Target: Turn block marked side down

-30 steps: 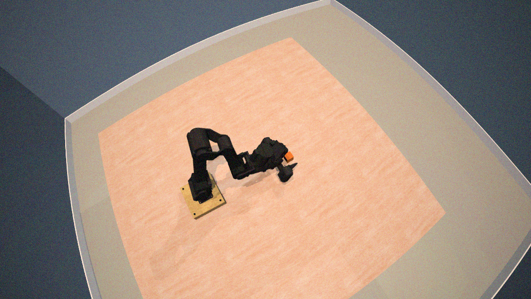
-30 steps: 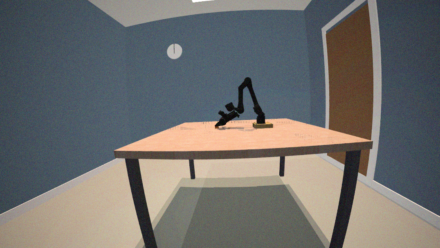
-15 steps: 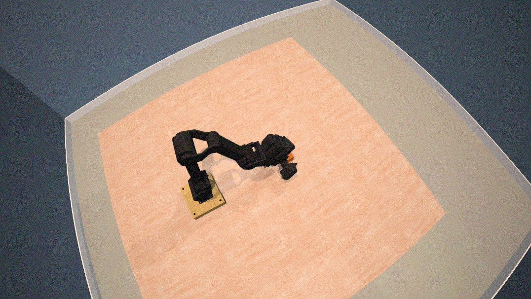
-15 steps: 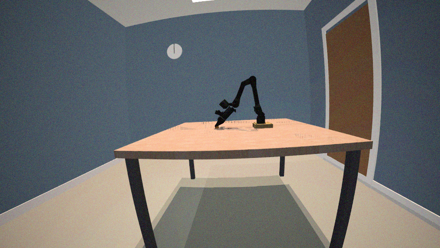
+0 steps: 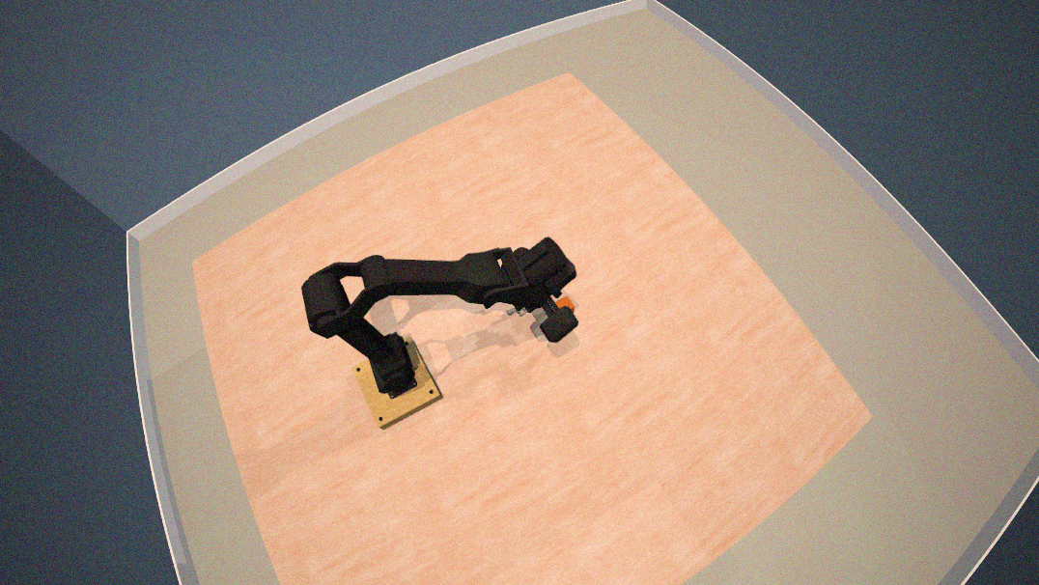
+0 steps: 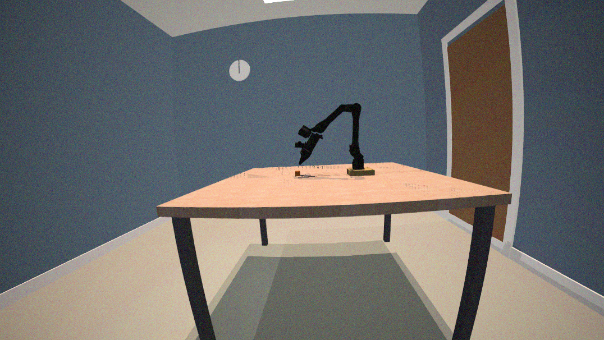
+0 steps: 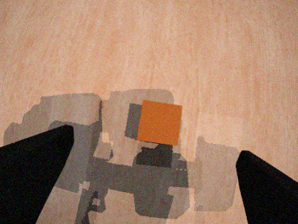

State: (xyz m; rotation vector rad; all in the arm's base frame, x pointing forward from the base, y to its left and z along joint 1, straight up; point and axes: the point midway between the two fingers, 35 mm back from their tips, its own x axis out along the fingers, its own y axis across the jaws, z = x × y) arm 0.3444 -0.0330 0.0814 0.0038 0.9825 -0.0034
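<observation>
The wrist view shows the top face of the block [image 7: 159, 122] as a plain orange square, with the arm's grey shadows spread over the table [image 7: 148, 22] around it; no marking can be made out on that face. The exterior view shows the height relation instead: the gripper [image 6: 302, 160] hangs above the table surface, tips pointing down, and the block [image 6: 297, 173] sits on the wood below and slightly to the side, not touching the tips. The top view hides most of the block [image 5: 565, 300] behind the gripper [image 5: 558, 314], leaving only an orange corner visible.

Count: one block, one arm, one gripper, one tan mounting plate [image 5: 396, 396] under the arm base, one table.

The two fingers stand spread wide at the lower corners of the wrist view, with nothing between them. The block lies between the finger lines but further ahead, resting flat on the table.
</observation>
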